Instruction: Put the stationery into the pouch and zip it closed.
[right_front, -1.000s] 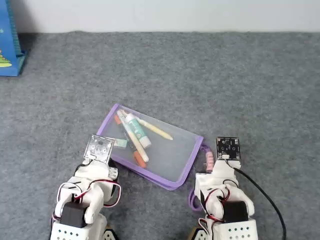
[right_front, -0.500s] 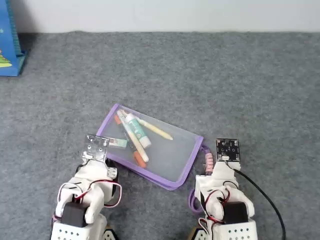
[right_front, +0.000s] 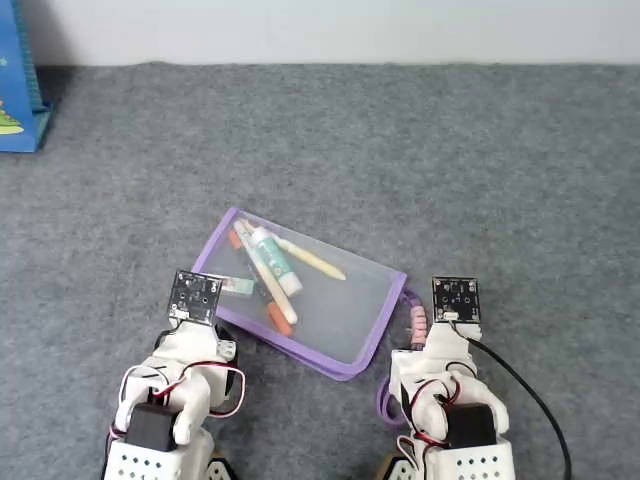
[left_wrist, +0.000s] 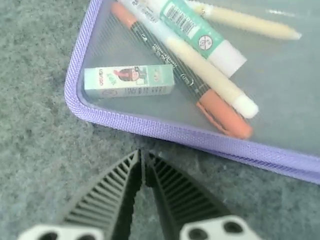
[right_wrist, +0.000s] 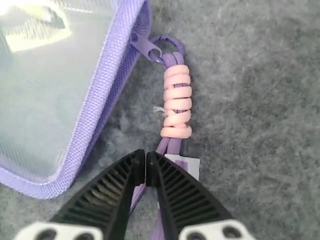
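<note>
One pouch (right_front: 345, 318), five stationery pieces (left_wrist: 200, 37) inside

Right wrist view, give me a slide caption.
Shut gripper near the pink coiled zipper pull of the purple pouch on grey carpet.

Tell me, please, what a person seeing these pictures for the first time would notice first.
First comes the clear pouch with purple trim, lying slantwise on the grey carpet just ahead of both arms, with an orange-tipped pen and a glue stick inside. Next is the pink coiled charm at the pouch's corner, near the right gripper. Both grippers are shut, and the left gripper sits just short of the pouch's edge.
</note>
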